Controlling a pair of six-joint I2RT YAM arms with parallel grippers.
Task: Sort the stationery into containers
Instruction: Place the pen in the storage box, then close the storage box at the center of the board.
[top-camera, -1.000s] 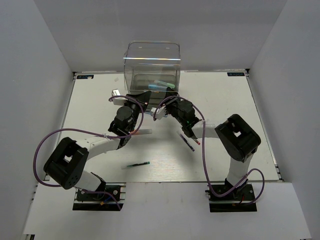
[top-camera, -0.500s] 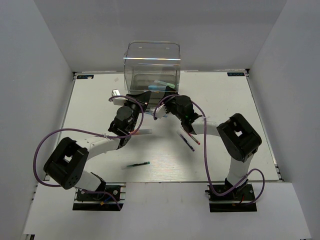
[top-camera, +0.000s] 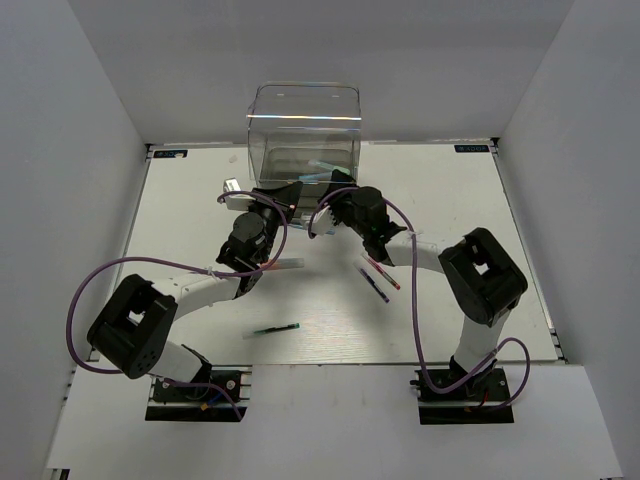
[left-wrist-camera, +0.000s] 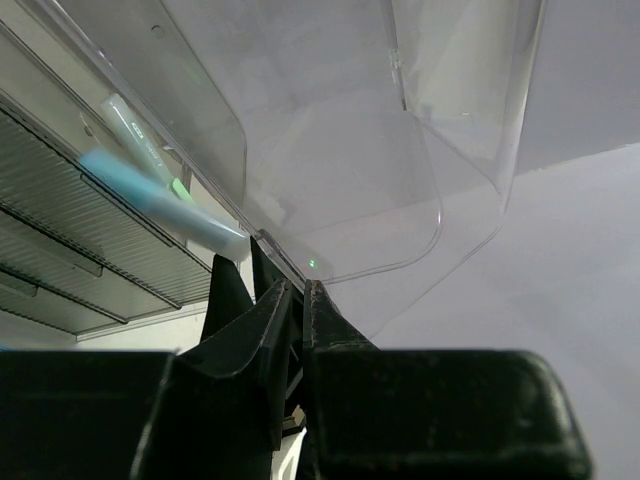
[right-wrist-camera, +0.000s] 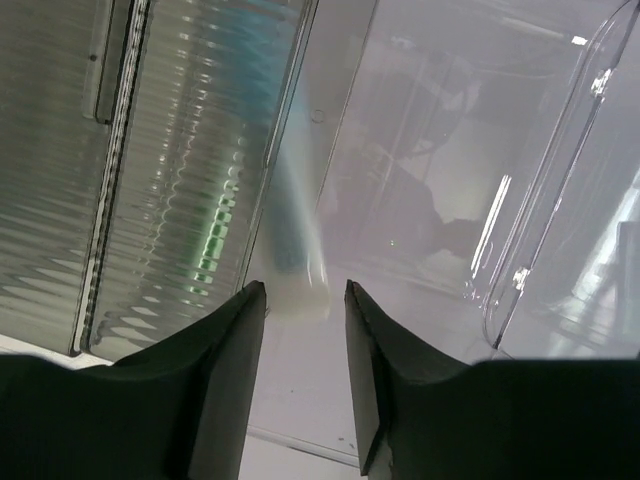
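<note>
At the tall smoky clear-plastic drawer unit (top-camera: 303, 120), my left pincer (left-wrist-camera: 296, 292) pinches its clear drawer (left-wrist-camera: 400, 220); my right pincer (right-wrist-camera: 302, 296), spread, frames a stubby light blue marker (right-wrist-camera: 290, 240).

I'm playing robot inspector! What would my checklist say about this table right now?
Surface: white table, flat.
Job's things: clear drawer unit at the far edge, a drawer pulled out; light blue marker inside; dark green pen, red pen, dark purple pen loose on the table.
Clutter: pale strip by the left arm, unclear.
Grippers: left gripper shut at the drawer's edge; right gripper open.
Cables: purple cables loop from both arms.
Surroundings: plain grey walls.
</note>
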